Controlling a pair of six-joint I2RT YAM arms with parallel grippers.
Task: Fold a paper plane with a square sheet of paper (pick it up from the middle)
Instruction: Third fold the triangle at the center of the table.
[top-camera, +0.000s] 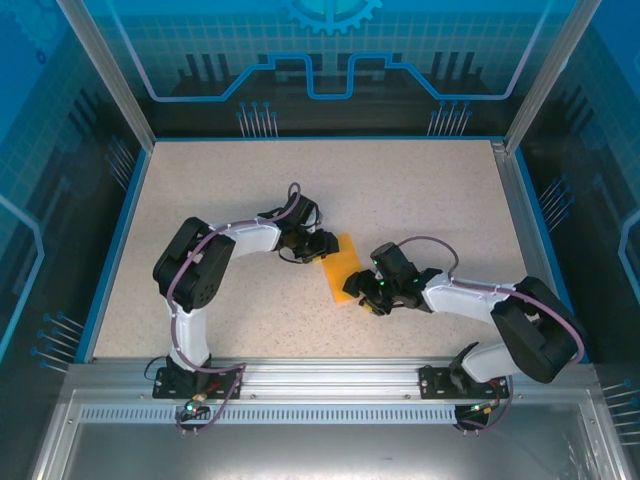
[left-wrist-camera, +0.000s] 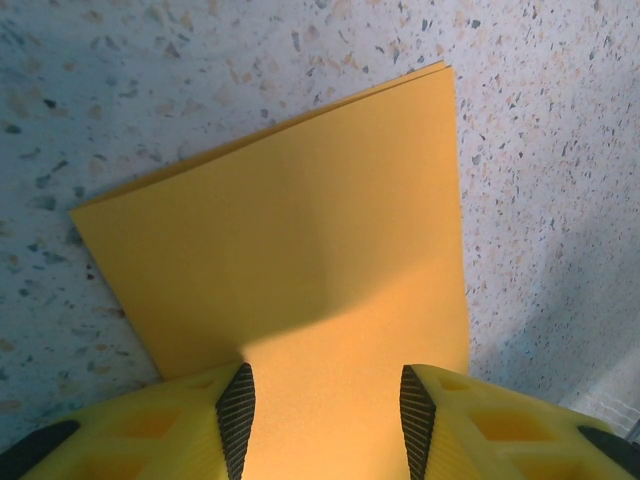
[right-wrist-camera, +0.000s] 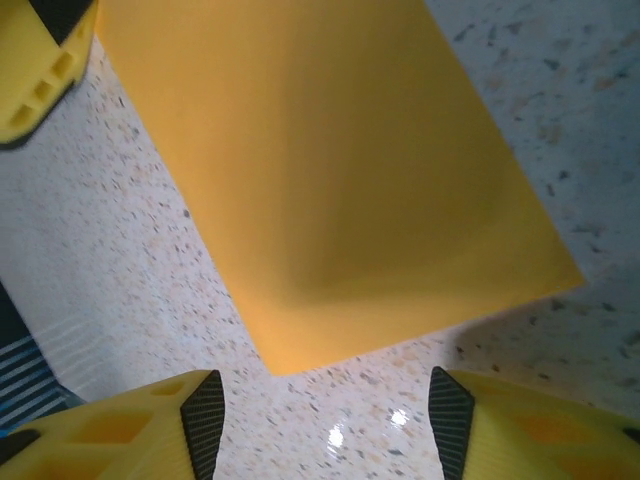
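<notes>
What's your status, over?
Square sheet of paper folded, flat on table. Left gripper open over its edge. Right gripper open, just short of it. Nothing blocking.

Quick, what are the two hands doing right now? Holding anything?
Left hand: open, above the paper, not gripping it.
Right hand: open, holding nothing.
</notes>
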